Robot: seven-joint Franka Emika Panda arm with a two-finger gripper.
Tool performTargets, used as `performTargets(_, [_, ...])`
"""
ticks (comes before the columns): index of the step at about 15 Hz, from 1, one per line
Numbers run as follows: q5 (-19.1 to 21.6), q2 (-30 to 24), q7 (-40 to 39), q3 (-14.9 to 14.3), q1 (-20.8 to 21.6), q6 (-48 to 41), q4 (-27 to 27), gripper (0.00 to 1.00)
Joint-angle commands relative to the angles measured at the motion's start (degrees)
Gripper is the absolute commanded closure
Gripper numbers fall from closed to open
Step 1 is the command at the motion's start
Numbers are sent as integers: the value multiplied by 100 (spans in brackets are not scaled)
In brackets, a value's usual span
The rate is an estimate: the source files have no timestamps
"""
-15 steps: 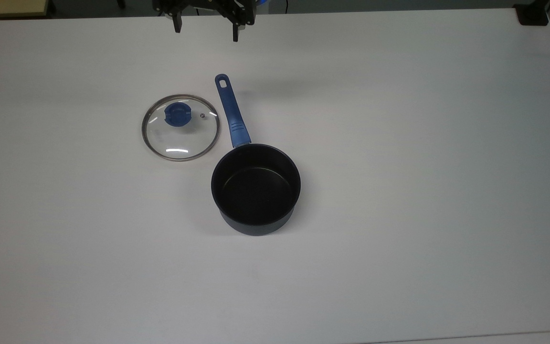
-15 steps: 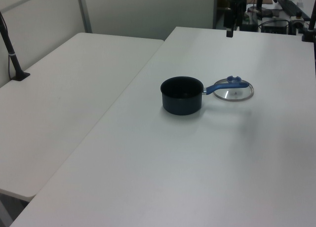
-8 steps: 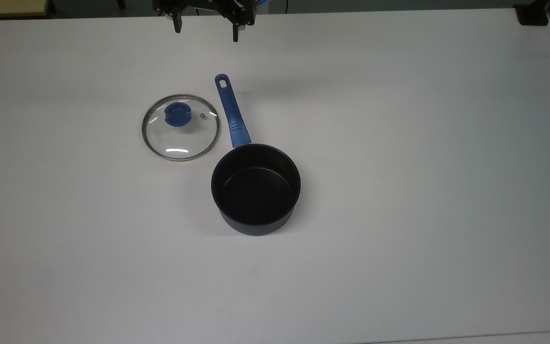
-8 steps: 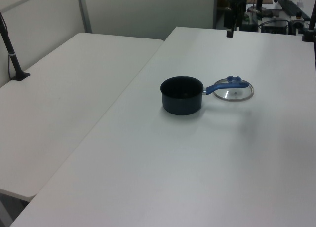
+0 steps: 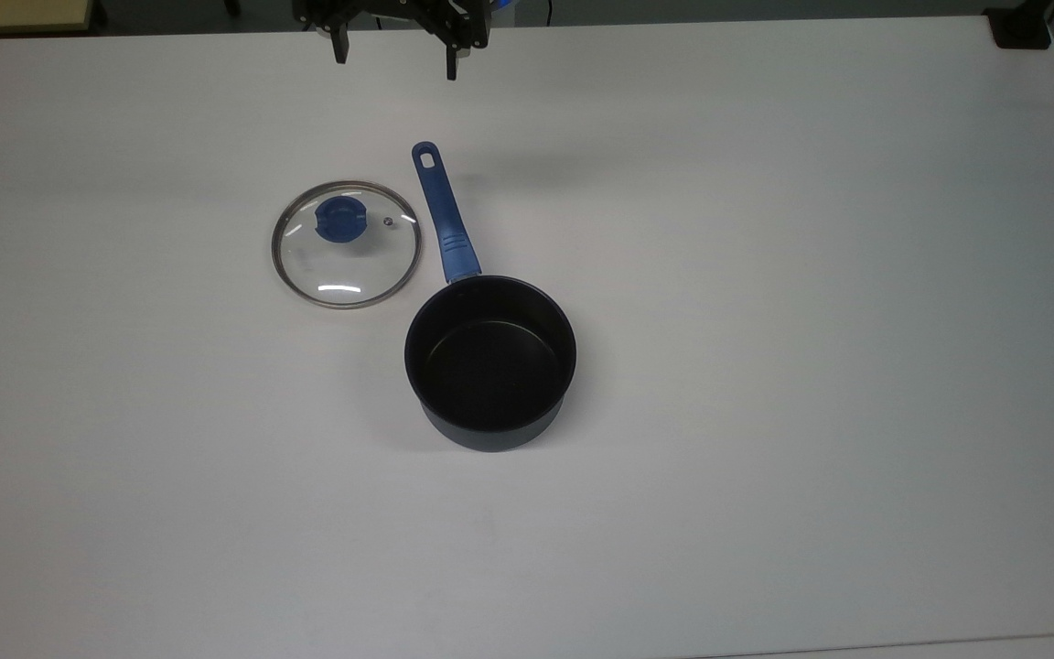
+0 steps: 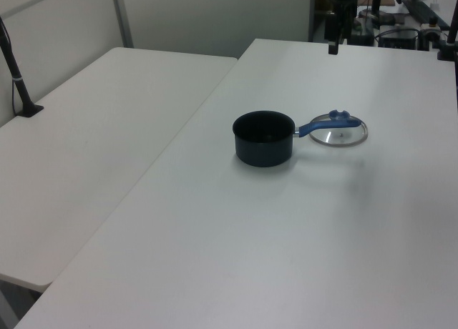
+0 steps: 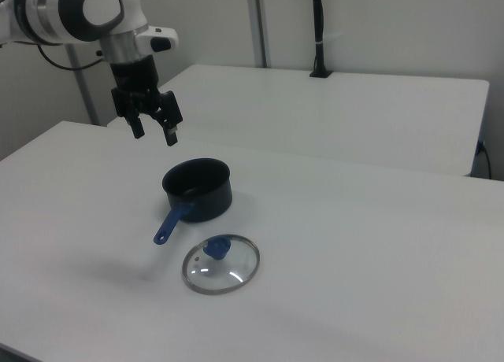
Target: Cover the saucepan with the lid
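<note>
White table (image 5: pixel 765 366) w/ a black pan (image 5: pixel 490 361) near centre, open and empty. Its blue handle (image 5: pixel 442 212) runs toward 11 o'clock in the top view. The lid (image 5: pixel 346 243) lies flat on the table at about 10 o'clock from the pan in the top view, knob (image 5: pixel 340 221) up, rim just beside the handle, not on the pan. Knob-up suits a top-down pinch, prob. why it lies so.

Claw (image 5: pixel 395 53) hangs in the air at the table's far edge, 12 o'clock in the top view, well apart from lid and pan. Fingers spread, released, holding nothing; in the right view the claw (image 7: pixel 153 131) points down above the table. Judged: task not yet started; next, descend on the knob, keeping clear of the handle beside it.
</note>
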Motion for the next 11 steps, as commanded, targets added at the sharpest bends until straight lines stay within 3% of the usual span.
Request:
performTargets(1, [28,-156,-502,-36,-87,-160,-100,0])
performTargets(4, [28,-156,-739,-45,-158,-212,-117,0])
performTargets(7, [37,-113,-1581,-36,-551,-309,-196,0])
performTargets(11, [28,-60,-1663,-36,-702,-222,-582,0])
